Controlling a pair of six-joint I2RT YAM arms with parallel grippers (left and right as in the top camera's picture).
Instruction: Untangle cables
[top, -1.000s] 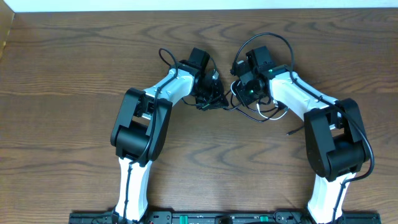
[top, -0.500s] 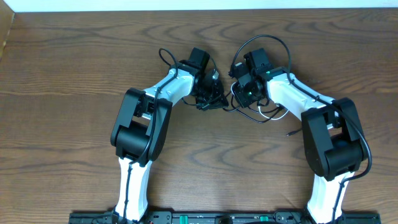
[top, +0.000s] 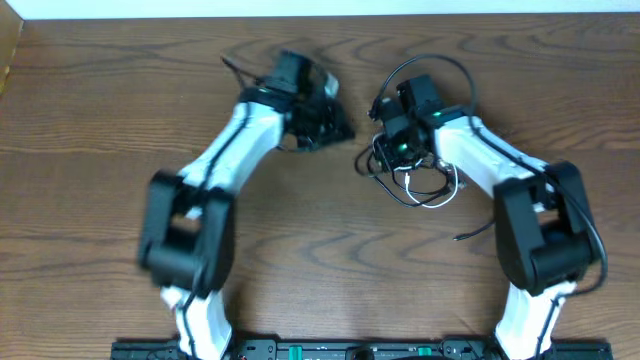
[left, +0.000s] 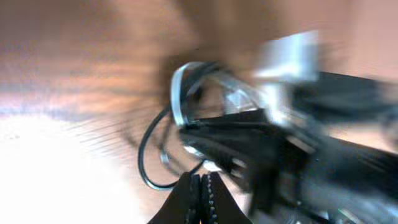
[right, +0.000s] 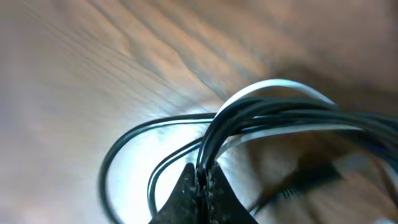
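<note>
From above, the brown bench (top: 100, 100) holds both arms. The left gripper (top: 328, 118) sits at about 11 o'clock from the middle of the bench. It looks blurry. I cannot tell from here if it is wide or narrow. The right gripper (top: 388, 152) is at about 1 o'clock, close beside the left one. It points down into the tangle. The black cable (top: 397, 193) and the white cable (top: 437, 198) lie in a messy heap just under and beside the right gripper, at its 5 o'clock. The two cables cross each other.

In the left wrist view, all is very blurry. The left gripper (left: 200, 190) is at 6 o'clock, and its two tips are pressed tight together. I cannot see anything between them. A loop of the black cable (left: 144, 158) curves at 8 o'clock. A bend of the white cable (left: 176, 93) shows at about 11 o'clock.

In the right wrist view, the right gripper (right: 202, 180) is at 6 o'clock. Its tips are squeezed on a bunch of black cable (right: 124, 146) strands. The strands loop out to 9 o'clock and run off to 3 o'clock. The white cable (right: 280, 86) bends over them at 1 o'clock, touching the black strands. The bench (right: 93, 50) is below.
</note>
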